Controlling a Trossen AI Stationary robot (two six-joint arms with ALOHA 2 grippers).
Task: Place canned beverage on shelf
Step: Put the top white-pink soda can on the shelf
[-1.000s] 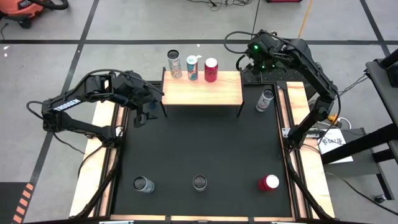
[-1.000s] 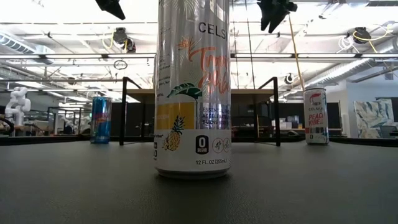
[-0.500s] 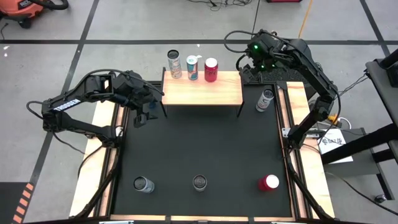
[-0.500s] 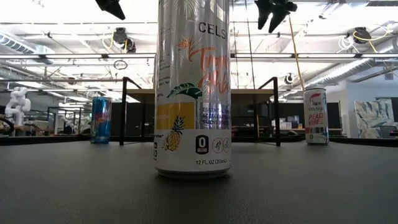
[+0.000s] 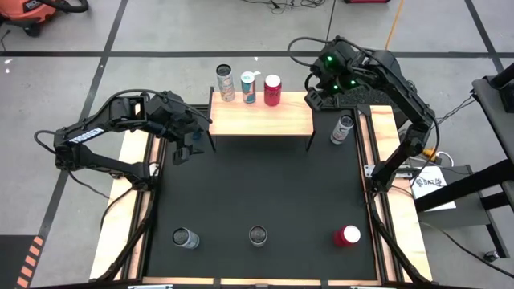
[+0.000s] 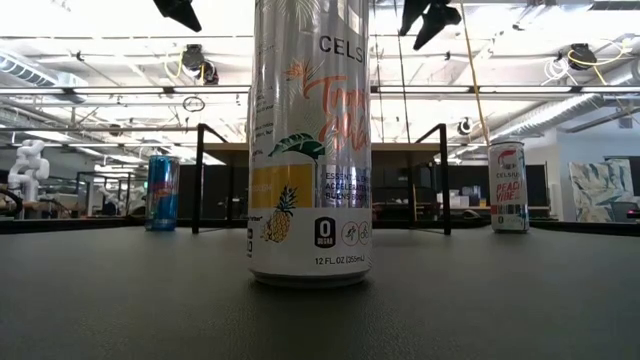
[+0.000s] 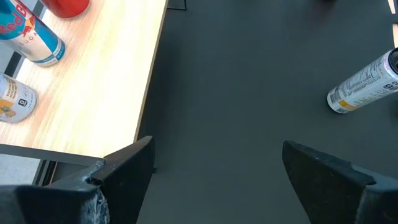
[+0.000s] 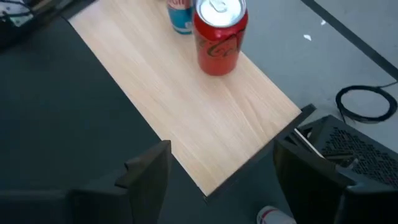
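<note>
cans: seven; shelf: one; mat: one; arms: two

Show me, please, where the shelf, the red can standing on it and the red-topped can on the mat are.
shelf [image 5: 261, 119]: high view, bare wood at the board's middle.
red can [image 5: 272, 90]: high view, its side just below the lid.
red-topped can [image 5: 347, 235]: high view, centre of its lid.
</note>
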